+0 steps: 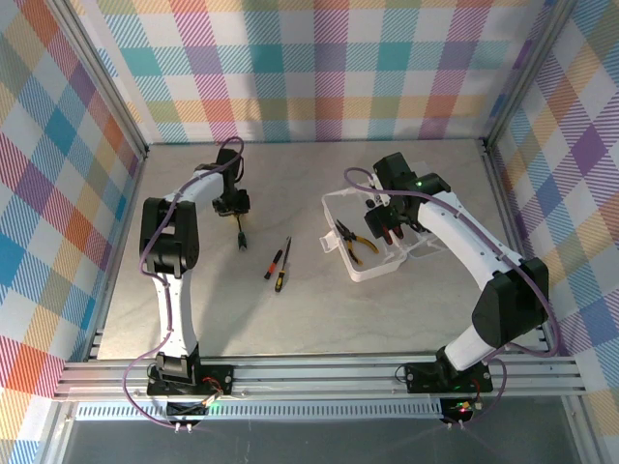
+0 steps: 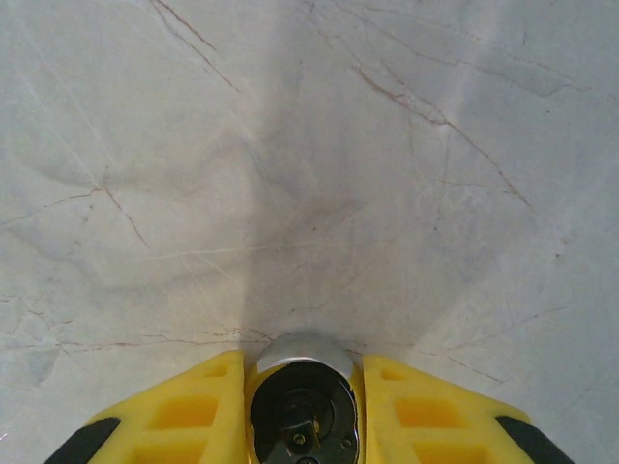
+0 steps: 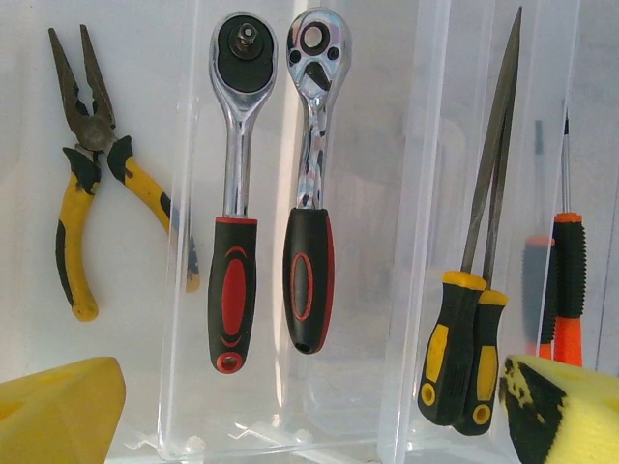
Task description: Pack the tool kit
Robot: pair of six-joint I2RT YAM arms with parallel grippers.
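While the left gripper point(image 1: 232, 205) is pinching what looks like a ratchet point(image 2: 304, 411), its round chrome-and-black head sitting snug btwn the yellow fingers point(image 2: 218, 382) and low over the table point(image 1: 290, 174), the box point(image 1: 375, 268) is lying well off to that gripper's right, approx. level w/ it. That's the relation the next move is hanging on, imo: a sideways carry to the right, not a reach fwd.

Two loose tools are lying btwn gripper and box: a red screwdriver point(image 1: 274, 264) and a yellow-black screwdriver point(image 1: 282, 263). They're sitting side by side, nearly touching, long axes running near-to-far w/ a slight lean. Both are sitting nearer the left arm than the right.

The right gripper point(image 1: 387, 230) is hovering over the box, spread wide and carrying nothing. Its wrist cam is looking down on the pliers point(image 3: 82, 174), a ratchet pair point(image 3: 271, 193) and two files point(image 3: 474, 319), plus an orange screwdriver point(image 3: 568, 280), all lying lengthwise in the clear compartments.

The box's long axis is running diagonally, far-left to near-right. So the held tool is prob. needing a turn to line up w/ the others, and the right arm is prob. needing to back off first.
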